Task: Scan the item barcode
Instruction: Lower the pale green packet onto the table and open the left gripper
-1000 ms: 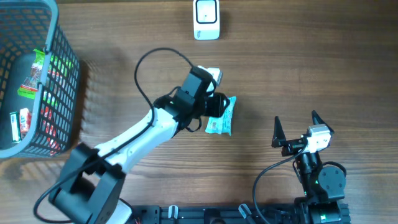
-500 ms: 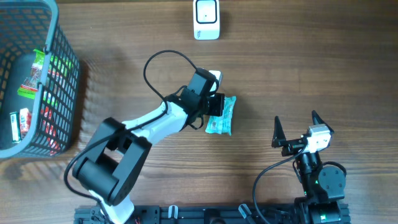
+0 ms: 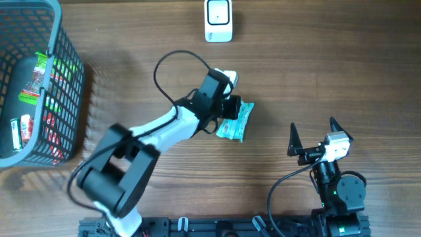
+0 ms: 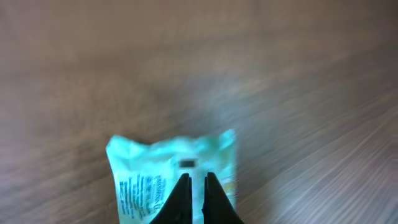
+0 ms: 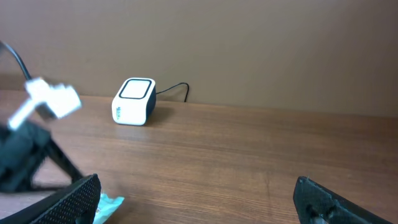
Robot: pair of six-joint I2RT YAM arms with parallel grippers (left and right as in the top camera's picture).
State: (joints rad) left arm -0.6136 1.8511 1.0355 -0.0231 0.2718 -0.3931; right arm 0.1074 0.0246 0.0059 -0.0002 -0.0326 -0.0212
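Observation:
The item, a teal snack packet (image 3: pixel 237 123), lies near the middle of the wooden table. My left gripper (image 3: pixel 229 109) comes at it from the left and is shut on it. In the left wrist view the two black fingers (image 4: pixel 181 194) stand almost together, pinching the packet (image 4: pixel 149 171), whose blue print faces the camera. The white barcode scanner (image 3: pixel 218 20) stands at the table's far edge, well apart from the packet. My right gripper (image 3: pixel 312 135) rests open at the near right, holding nothing. Its wrist view shows the scanner (image 5: pixel 134 101) and a corner of the packet (image 5: pixel 110 203).
A dark wire basket (image 3: pixel 66 46) with several packaged goods stands at the far left. The left arm's black cable (image 3: pixel 172 59) loops above the table between the arm and the scanner. The right arm's base sits at the front right.
The left gripper's jaws have closed onto the packet. The arm has shifted slightly and the packet has tilted and moved a little with it. The right arm has not moved.

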